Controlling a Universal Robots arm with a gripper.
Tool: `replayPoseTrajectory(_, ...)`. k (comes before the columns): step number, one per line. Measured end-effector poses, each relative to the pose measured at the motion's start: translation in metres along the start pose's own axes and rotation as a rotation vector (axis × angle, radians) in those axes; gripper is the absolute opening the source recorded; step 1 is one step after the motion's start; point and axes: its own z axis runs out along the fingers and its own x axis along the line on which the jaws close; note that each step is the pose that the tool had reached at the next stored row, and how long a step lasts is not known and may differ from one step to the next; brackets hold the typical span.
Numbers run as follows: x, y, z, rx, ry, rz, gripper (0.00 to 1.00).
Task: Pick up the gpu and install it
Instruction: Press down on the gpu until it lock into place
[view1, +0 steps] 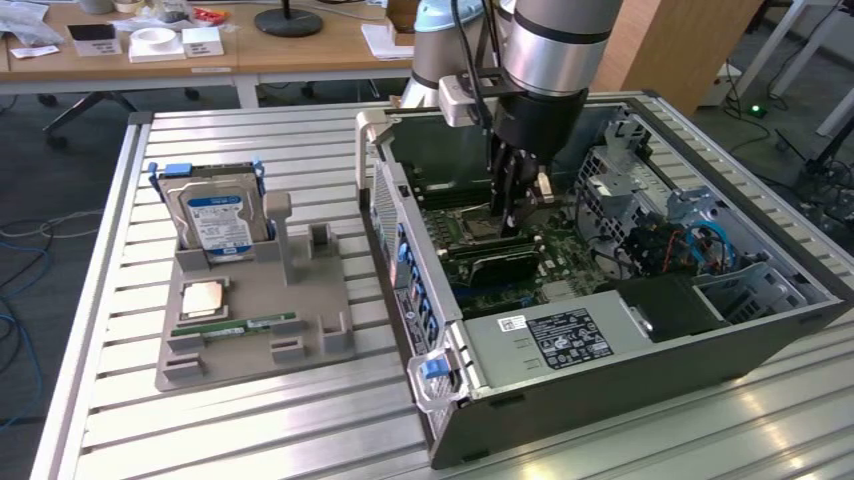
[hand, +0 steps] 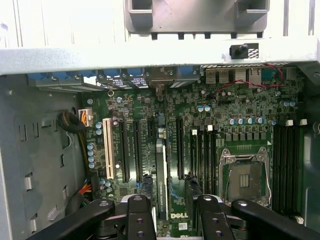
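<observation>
Gpu (hand: 161, 180) upright on motherboard (hand: 240, 115), tool (hand: 170, 212) open, straddling it

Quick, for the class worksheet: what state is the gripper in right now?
Gripper: open, holding nothing; the gpu stands on edge on the motherboard just below it.

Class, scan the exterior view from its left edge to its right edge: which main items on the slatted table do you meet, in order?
Hard drive standing in the grey parts holder → open computer case → gripper reaching down inside the case over the gpu → blue cables inside the case.
</observation>
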Motion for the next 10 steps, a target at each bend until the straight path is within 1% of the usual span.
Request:
replayPoseTrajectory(1,0.0000,0.0000,0.0000,0.0000,0.0000,0.000,0.38)
replayPoseTrajectory(2,0.0000,0.0000,0.0000,0.0000,0.0000,0.000,0.32)
replayPoseTrajectory(3,0.0000,0.0000,0.0000,0.0000,-0.0001,0.000,0.32)
replayPoseTrajectory(4,0.0000,0.0000,0.0000,0.0000,0.0000,0.000,0.25)
replayPoseTrajectory(5,0.0000,0.0000,0.0000,0.0000,0.0000,0.000,0.25)
replayPoseTrajectory(7,0.0000,0.0000,0.0000,0.0000,0.0000,0.000,0.14)
replayPoseTrajectory(8,0.0000,0.0000,0.0000,0.0000,0.0000,0.000,0.11)
replayPoseTrajectory(10,0.0000,0.0000,0.0000,0.0000,0.0000,0.000,0.11)
